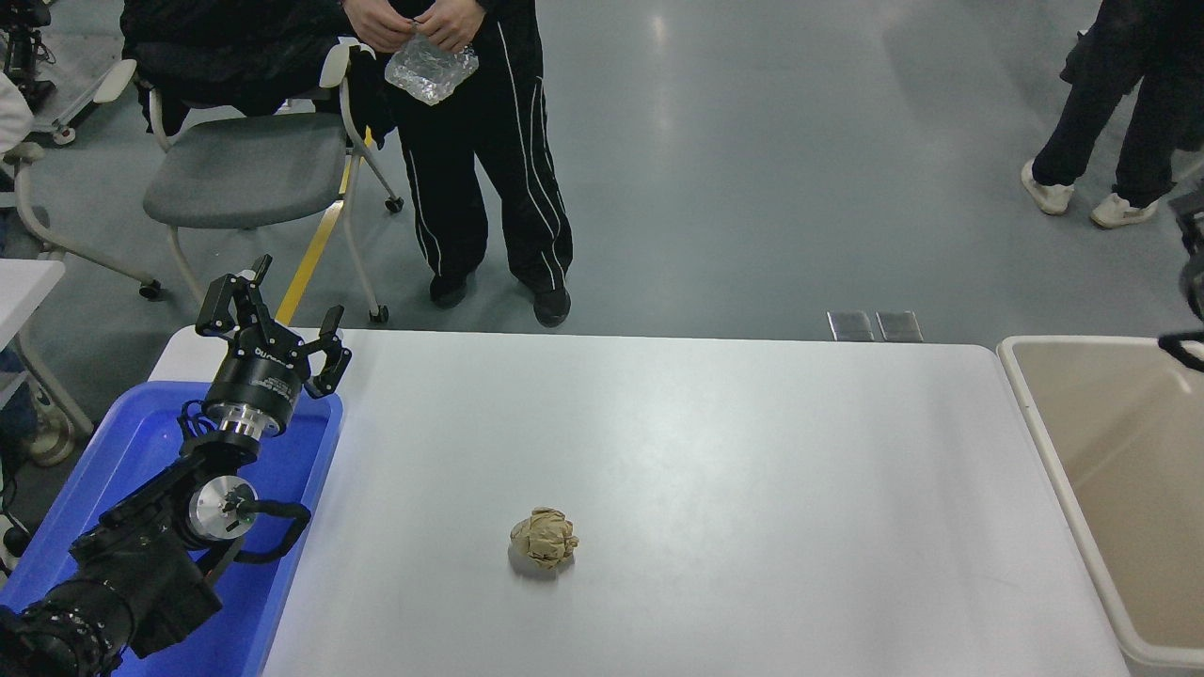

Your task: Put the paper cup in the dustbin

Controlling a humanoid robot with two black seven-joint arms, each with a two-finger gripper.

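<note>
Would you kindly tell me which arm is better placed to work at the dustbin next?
Right. The right gripper shows at the right edge, by the far rim of the dustbin; the left gripper sits parked over the blue tray, across the table. No paper cup is in view.

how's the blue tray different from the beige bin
The blue tray is bright blue and shallow; the dustbin is beige, deeper, with a thick rounded rim. The tray sits at the table's left end under the parked left tool; the dustbin stands at the right end. Both are rectangular and cropped by the frame.
</note>
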